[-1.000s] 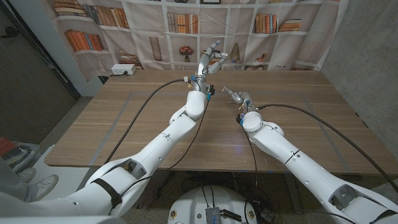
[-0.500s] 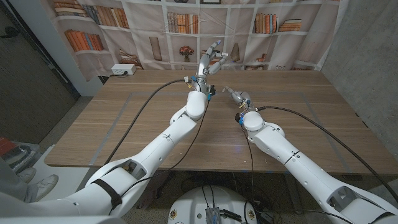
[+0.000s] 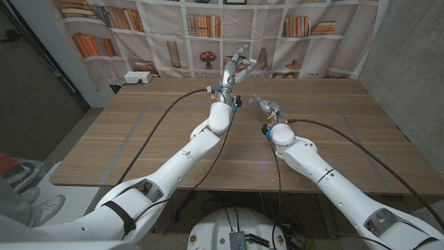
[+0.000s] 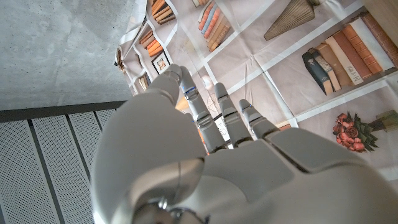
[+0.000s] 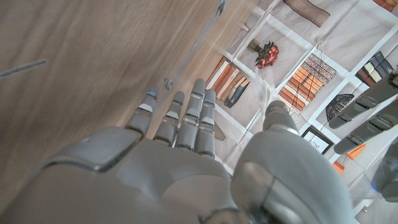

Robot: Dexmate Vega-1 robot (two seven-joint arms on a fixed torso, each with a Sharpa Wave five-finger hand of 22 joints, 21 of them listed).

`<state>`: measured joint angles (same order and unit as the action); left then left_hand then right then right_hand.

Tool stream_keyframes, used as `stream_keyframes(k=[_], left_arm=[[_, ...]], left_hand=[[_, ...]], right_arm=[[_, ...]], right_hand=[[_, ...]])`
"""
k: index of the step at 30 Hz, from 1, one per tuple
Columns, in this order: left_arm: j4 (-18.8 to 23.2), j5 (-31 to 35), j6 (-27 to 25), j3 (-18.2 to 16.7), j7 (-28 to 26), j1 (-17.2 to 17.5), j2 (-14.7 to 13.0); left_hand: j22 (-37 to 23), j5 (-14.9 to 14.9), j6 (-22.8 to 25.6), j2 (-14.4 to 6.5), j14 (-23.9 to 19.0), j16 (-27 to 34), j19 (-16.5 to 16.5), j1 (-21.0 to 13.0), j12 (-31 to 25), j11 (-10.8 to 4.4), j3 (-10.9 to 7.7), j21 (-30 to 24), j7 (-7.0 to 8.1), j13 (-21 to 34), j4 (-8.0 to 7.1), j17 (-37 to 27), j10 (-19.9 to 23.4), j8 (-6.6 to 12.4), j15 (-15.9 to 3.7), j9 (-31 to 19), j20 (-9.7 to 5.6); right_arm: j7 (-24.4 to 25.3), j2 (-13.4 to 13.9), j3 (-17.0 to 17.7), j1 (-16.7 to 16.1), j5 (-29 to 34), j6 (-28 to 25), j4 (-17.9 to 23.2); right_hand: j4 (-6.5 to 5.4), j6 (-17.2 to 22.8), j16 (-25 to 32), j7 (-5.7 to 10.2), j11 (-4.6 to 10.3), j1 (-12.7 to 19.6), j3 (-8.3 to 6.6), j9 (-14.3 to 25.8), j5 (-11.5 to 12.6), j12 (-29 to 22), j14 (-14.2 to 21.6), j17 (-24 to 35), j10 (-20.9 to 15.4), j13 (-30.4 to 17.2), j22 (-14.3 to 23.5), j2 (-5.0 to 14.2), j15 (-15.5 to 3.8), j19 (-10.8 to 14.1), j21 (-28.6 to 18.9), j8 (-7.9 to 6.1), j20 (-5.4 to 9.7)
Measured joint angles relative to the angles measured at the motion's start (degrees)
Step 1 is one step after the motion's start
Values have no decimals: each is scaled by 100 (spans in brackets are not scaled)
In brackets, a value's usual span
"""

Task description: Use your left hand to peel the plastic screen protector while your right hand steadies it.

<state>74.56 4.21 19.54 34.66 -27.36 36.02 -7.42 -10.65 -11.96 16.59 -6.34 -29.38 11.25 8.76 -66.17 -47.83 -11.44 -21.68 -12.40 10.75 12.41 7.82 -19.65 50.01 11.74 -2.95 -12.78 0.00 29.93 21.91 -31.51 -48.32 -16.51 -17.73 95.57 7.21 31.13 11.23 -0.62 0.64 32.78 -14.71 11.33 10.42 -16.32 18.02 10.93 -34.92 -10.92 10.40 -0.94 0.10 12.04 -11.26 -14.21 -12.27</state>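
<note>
Left hand (image 3: 238, 64) raised above table (image 3: 139, 139), grasp unclear; right hand (image 3: 262, 105) low, contents unclear; protector unseen; peel slowly, steady pull.

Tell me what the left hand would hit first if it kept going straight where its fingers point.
Probably the bookshelf-print backdrop: the left hand is raised above the table, fingers aimed at it. Depth is unclear.

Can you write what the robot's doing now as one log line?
left hand: raised above table | right hand: low over table | screen protector: cannot make out | holds: cannot tell
</note>
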Motion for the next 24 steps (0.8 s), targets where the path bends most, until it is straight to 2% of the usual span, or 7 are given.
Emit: stream_keyframes(k=[3, 6, 10, 12, 14, 18, 24], left_arm=[[1, 4, 5, 8, -5, 5, 5], [2, 19, 16, 12, -44, 7, 24], [-2, 43, 36, 15, -82, 6, 28], [-24, 44, 42, 19, -86, -1, 35], [-24, 45, 55, 19, -87, -1, 35], [-71, 43, 63, 31, -87, -22, 60], [-101, 38, 70, 32, -87, -33, 66]], left_hand=[[0, 0, 0, 0, 0, 0, 0, 0, -7, -1, 0, 0, 0, 1, 0, 0, 1, 0, 0, 0, 0], [0, 1, 0, 0, 0, 0, 0, 0, -7, -2, -10, 0, 0, 1, 10, 0, 2, 0, 0, 0, 0], [-1, 1, 0, 0, 0, 0, 1, 0, -7, -4, -10, 0, 0, 0, 10, 0, 4, 0, 0, 0, 0], [-1, 1, 0, 0, 0, 0, 1, 0, -7, -5, -9, 0, 0, 0, 10, -14, 4, 0, 0, 0, 0], [-1, 1, 0, 0, 0, 0, 1, 0, -7, -5, -9, 0, 0, 0, 10, -17, 5, 0, 0, 0, 1], [-1, 2, 0, 0, 0, 0, 1, 0, -6, -5, -9, 0, 0, -1, 9, -17, 5, 0, 0, -1, 1], [-1, 2, 0, 0, 0, 0, 23, 0, -2, -5, -8, 0, 0, -6, 9, -17, 5, 0, 0, -1, -21]], right_arm=[[19, -1, 3, 0, -17, 49, -6], [39, -3, 8, 0, -32, 119, -16], [51, -6, 12, -1, -38, 166, -25], [59, -6, 13, -2, -43, 202, -29], [59, -6, 16, -6, -43, 202, -33], [81, -8, 21, -13, -61, 266, -40], [98, -9, 30, -25, -68, 321, -51]], right_hand=[[0, 0, 0, 0, 0, 29, 0, 0, 0, 0, 8, 0, 0, 0, 0, 24, -8, 0, 0, 0, 0], [64, 98, 0, 54, 62, 173, -64, 0, 0, 0, 50, 0, -63, 0, 10, 101, -49, 0, 0, 0, 0], [190, 708, 0, 259, 155, 582, -190, 25, 0, -14, 158, 0, -218, 9, 15, 296, -157, 0, 0, -181, 0], [206, 1004, 0, 362, 154, 709, -209, 54, 0, -24, 198, 1, -278, 28, 15, 385, -196, 0, 0, -271, 0], [229, 1252, 0, 450, 188, 888, -295, 77, 0, -24, 206, 1, -312, 29, 15, 477, -204, 33, 0, -346, 34], [238, 1581, 24, 577, 252, 1093, -366, 108, 0, -24, 238, 15, -376, 29, 15, 610, -236, 50, 0, -429, 53], [271, 2053, 24, 769, 369, 1415, -478, 152, 0, -24, 259, 15, -494, 29, 15, 784, -247, 50, 0, -613, 175]])
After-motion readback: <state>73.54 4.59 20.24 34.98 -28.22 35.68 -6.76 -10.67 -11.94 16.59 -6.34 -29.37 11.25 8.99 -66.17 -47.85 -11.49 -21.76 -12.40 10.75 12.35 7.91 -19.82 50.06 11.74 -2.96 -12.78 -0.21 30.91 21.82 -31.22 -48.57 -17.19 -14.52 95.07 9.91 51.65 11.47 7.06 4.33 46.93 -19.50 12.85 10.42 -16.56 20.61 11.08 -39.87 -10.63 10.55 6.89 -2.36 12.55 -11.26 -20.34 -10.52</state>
